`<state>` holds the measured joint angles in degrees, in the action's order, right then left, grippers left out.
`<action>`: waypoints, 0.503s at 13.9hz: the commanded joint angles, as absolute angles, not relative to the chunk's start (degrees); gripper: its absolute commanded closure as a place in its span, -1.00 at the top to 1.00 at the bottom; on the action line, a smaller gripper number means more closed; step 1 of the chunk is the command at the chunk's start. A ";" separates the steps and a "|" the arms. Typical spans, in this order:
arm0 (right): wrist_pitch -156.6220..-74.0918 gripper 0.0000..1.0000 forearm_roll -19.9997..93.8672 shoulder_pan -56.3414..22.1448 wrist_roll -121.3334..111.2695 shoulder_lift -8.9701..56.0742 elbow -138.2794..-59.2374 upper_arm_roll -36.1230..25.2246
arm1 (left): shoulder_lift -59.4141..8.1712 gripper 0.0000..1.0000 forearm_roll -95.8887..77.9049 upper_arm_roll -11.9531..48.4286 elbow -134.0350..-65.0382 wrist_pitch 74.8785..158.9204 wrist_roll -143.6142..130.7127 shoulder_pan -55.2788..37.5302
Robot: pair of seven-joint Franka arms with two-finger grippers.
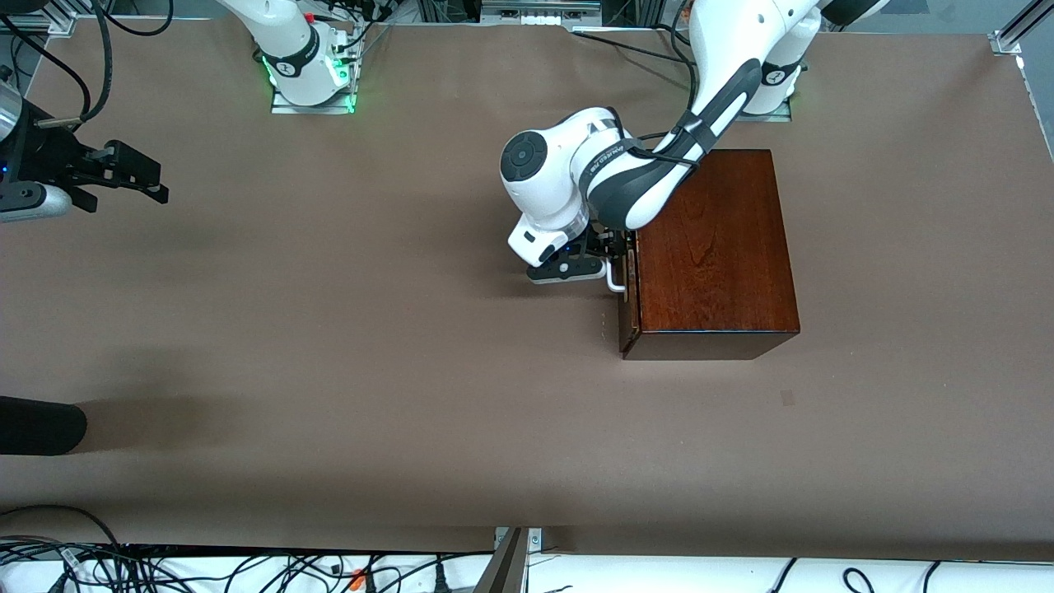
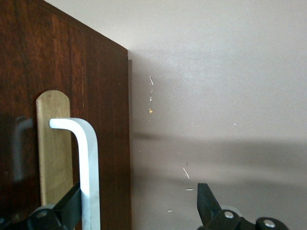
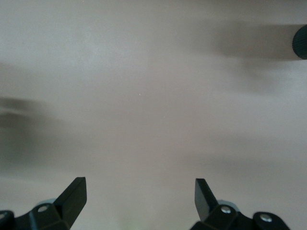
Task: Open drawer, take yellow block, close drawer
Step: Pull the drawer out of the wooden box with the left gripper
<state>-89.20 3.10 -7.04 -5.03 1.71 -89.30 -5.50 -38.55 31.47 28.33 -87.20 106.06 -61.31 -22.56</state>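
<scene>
The glossy mahogany box (image 1: 712,247) stands toward the left arm's end of the table. Its drawer (image 1: 630,305) looks shut, its dark front facing the right arm's end. The white U-shaped handle (image 1: 615,280) also shows in the left wrist view (image 2: 88,163), over a pale wood strip (image 2: 53,143). My left gripper (image 1: 613,251) is open in front of the drawer. In its wrist view (image 2: 139,194) the handle bar stands between the fingers, close beside one finger (image 2: 69,206). My right gripper (image 1: 152,185) waits open over bare table, as its wrist view (image 3: 140,187) shows. The yellow block is hidden.
A black rounded object (image 1: 37,424) juts in at the right arm's end, nearer the front camera. Cables (image 1: 247,568) run along the table's front edge. The brown table surface (image 1: 370,329) lies between the box and the right gripper.
</scene>
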 commanded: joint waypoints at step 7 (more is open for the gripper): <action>-88.33 1.00 2.99 -6.86 -4.75 1.41 -88.94 -5.45 | -42.18 1.00 30.06 28.92 -81.74 108.99 -66.27 -27.16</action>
<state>-89.13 3.10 -7.03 -5.03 1.71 -89.30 -5.51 -39.14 31.45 28.28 -86.21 107.75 -64.02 -24.66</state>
